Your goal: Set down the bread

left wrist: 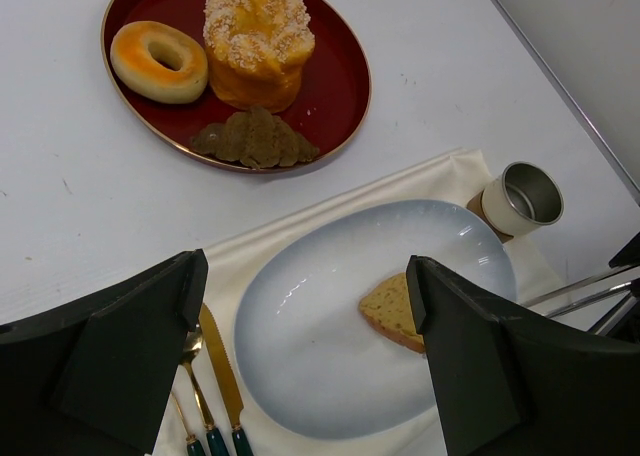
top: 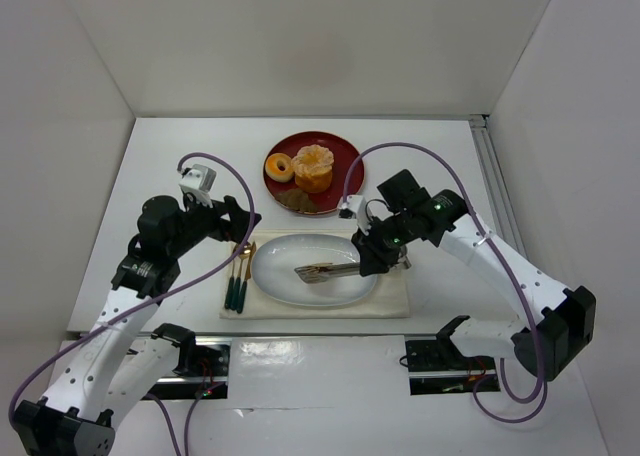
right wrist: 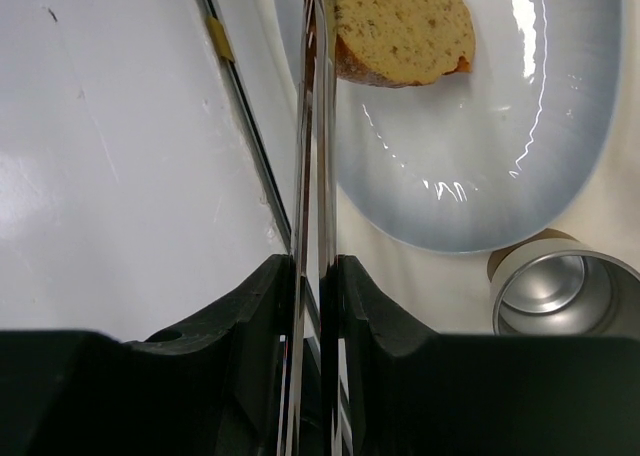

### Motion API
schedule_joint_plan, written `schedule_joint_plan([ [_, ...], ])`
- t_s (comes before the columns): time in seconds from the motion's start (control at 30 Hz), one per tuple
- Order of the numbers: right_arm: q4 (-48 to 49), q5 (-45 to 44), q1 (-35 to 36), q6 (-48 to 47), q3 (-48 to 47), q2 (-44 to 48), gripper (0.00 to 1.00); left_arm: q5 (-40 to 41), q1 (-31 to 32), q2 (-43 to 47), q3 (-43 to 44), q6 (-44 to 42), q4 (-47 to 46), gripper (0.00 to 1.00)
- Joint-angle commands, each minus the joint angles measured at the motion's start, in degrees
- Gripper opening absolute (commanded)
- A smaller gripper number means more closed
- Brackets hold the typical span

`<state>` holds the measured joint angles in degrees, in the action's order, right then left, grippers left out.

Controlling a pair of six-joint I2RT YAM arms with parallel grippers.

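The bread [top: 313,273] is a small golden toast slice lying on the white oval plate [top: 278,268]. It also shows in the left wrist view [left wrist: 392,309] and the right wrist view [right wrist: 405,21]. My right gripper [top: 372,256] [right wrist: 315,268] is shut on metal tongs [right wrist: 312,126]. The tongs [top: 335,269] reach left over the plate, alongside the bread; their tips are out of the right wrist view. My left gripper [top: 238,221] [left wrist: 305,276] is open and empty behind and left of the plate.
A red plate [top: 340,151] at the back holds a glazed donut [top: 279,166], a ruffled pastry [top: 314,168] and a brown piece [top: 297,200]. Gold cutlery [top: 240,276] lies left of the white plate on a cream napkin [top: 390,301]. A metal cup [left wrist: 525,198] stands right of the plate.
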<state>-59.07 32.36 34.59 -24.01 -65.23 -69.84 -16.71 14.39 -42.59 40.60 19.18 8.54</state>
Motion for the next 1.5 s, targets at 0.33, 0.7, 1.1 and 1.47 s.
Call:
schedule_joint_plan([
  [0.33,4.84,-2.65,0.39,1.16,0.19,-0.12,0.51,0.19,-0.15,1.02,0.27,-1.69,-2.56,1.00],
  [0.7,4.31,-2.65,0.39,1.16,0.19,0.93,0.52,0.19,-0.15,1.02,0.27,-1.69,-2.56,1.00],
  [1.1,2.64,-0.37,-0.14,0.63,-4.11,1.46,0.52,0.71,-0.15,1.02,0.27,-1.69,-2.56,1.00],
  [1.47,3.17,-0.89,-0.14,0.63,-3.50,2.61,0.52,0.71,-0.15,1.02,0.27,-1.69,-2.56,1.00],
])
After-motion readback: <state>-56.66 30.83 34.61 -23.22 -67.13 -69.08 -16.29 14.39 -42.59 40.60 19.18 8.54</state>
